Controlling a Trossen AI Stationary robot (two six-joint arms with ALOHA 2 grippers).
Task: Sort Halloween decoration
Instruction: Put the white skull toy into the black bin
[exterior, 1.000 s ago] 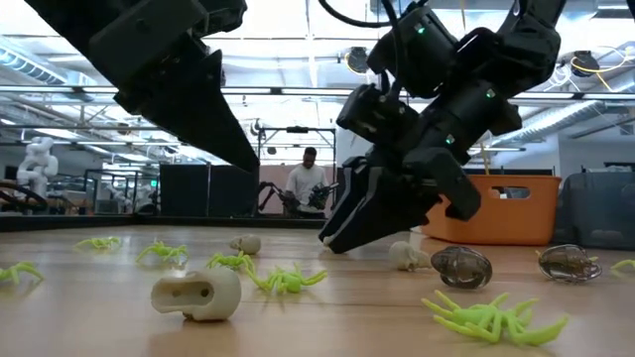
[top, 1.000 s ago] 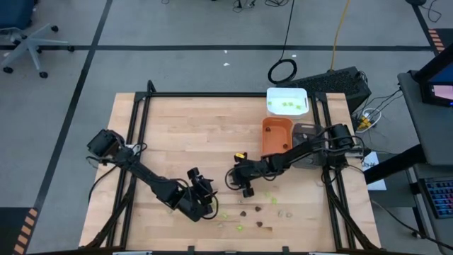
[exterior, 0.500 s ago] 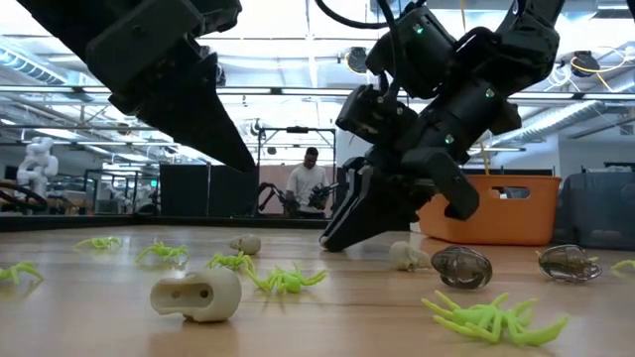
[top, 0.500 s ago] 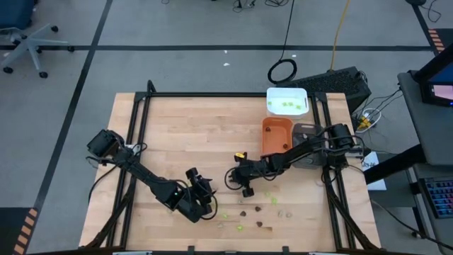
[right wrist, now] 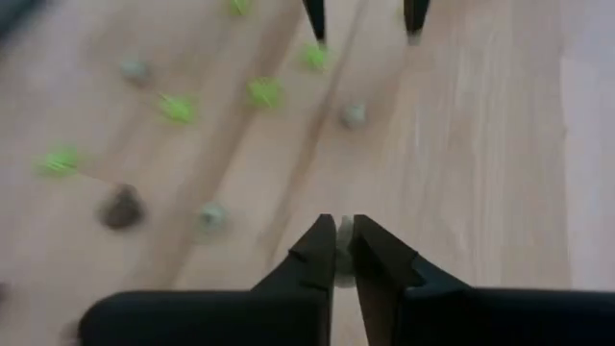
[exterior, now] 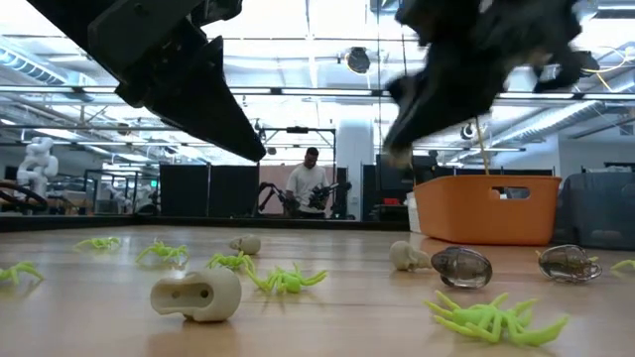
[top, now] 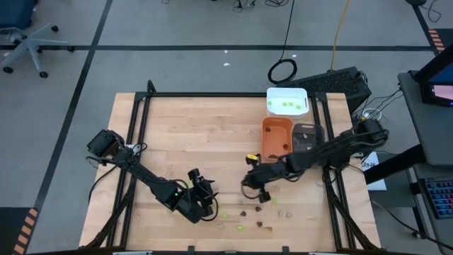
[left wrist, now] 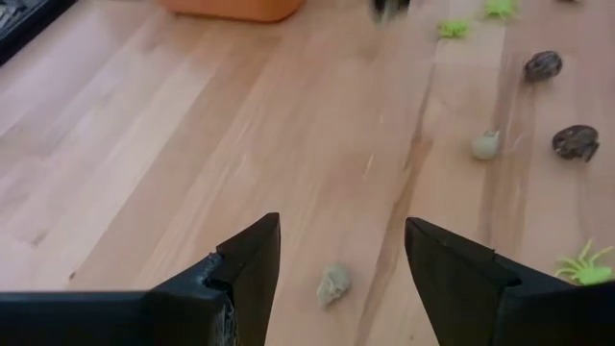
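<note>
held piece: small pale beige-grey piece (right wrist: pixel 343 231) pinched between the right tool's fingertips, lifted off the bench
right tool: right tool (top: pixel 260 193) fingers narrow, clamped on the pale piece; sits just short of the orange tray's near end, above bare wood; in the low view it hangs high, blurred (exterior: pixel 402 149)
loose decoration: scattered on the bench (top: pixel 184 134) near its front edge, on the near side of the orange tray
green pieces: lime-green spiders, one big in the low view (exterior: pixel 491 319), another mid bench (exterior: pixel 286 280), more toward the far side (exterior: pixel 164 252); from above a few small green specks (top: pixel 239 228)
dark pieces: two dark brown rounded ones side by side (exterior: pixel 461 266) (exterior: pixel 569 262), in front of the orange tray in the low view
pale pieces: skull-like one closest to the low camera (exterior: pixel 197 295), smaller one (exterior: pixel 407 256) just beside the dark pair, another farther back (exterior: pixel 245 243)
orange tray: orange tray (top: pixel 276 134) on the bench, right half; contents not clear
white tray: white tray (top: pixel 287 101) touching the orange tray's far end, green bits inside
grey tray: grey tray (top: pixel 306 136) just beside the orange tray, away from bench centre
left tool: left tool (top: pixel 206 202) fingers wide apart, nothing between them, low over the bench, well apart from the orange tray; pale piece (left wrist: pixel 333 284) on the wood between its fingers (left wrist: pixel 252 258) in the wrist view
background: person (exterior: pixel 308 186) standing far behind the bench
</note>
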